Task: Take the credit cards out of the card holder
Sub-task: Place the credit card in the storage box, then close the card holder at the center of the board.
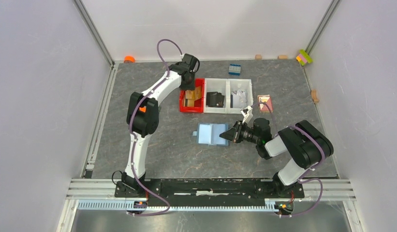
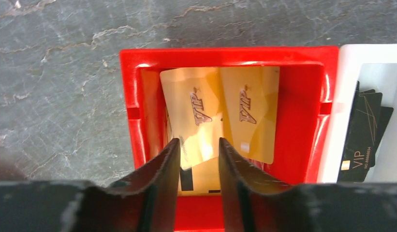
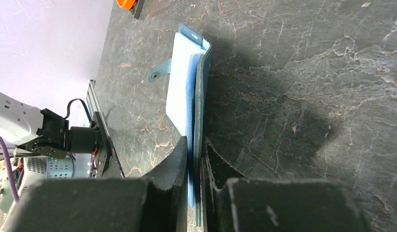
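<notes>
The steel-blue card holder lies open on the grey table in front of the bins. My right gripper is shut on its right edge. In the right wrist view the fingers pinch the pale-blue and dark-blue layers of the card holder at the right gripper. My left gripper hangs over the red bin. In the left wrist view the left gripper is open with nothing between its fingers. Below it, gold credit cards marked VIP lie in the red bin.
Two white bins stand right of the red one, holding black cards and silvery cards. A pinkish packet lies beside them. A dark-blue toy brick, an orange object and small blocks sit along the back edge.
</notes>
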Tool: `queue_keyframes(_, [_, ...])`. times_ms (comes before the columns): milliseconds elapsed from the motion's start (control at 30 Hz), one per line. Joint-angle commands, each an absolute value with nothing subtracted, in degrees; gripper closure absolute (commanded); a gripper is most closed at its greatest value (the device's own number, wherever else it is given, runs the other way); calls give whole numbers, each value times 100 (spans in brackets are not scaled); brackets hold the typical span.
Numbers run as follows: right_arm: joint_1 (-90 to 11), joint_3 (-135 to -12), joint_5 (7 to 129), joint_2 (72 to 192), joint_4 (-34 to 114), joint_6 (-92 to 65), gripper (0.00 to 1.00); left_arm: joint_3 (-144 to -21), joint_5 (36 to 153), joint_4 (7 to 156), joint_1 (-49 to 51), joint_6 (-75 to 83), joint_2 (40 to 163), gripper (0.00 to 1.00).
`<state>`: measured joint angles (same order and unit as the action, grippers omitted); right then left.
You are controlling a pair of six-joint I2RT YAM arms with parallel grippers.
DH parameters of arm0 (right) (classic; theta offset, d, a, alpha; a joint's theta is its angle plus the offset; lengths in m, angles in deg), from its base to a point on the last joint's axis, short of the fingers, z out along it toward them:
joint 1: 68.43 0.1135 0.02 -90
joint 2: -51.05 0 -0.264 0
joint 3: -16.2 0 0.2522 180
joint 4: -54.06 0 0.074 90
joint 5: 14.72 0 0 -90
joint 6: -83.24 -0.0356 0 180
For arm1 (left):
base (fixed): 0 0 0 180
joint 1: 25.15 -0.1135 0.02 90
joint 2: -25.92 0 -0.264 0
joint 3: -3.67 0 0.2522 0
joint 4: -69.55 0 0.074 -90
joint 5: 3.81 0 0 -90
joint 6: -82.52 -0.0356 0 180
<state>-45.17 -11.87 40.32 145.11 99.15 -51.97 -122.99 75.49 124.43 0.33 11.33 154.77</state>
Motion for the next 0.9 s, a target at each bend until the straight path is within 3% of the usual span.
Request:
queue_keyframes(0, [-4491,-1164,3950,14380,10283,-5216,95,-12321,7287,12525,7,1080,15022,54])
queue_keyframes(233, [-4488,-1197,3957,14400,10253,-5201,95,-11944,7449,12325,254,1194,14308,50])
queue_keyframes(433, [-4493,-1236,4086,14286,9952,-5009,67,-11095,7894,12330,865,1213,13485,38])
queue_keyframes(700, [-4489,-1514,4714,14015,8567,-4162,61,-8607,8172,11267,1651,1417,11984,35])
queue_keyframes(867, [-4492,-1566,4586,13938,8482,-4094,58,-7873,8391,11043,1983,1410,11841,35])
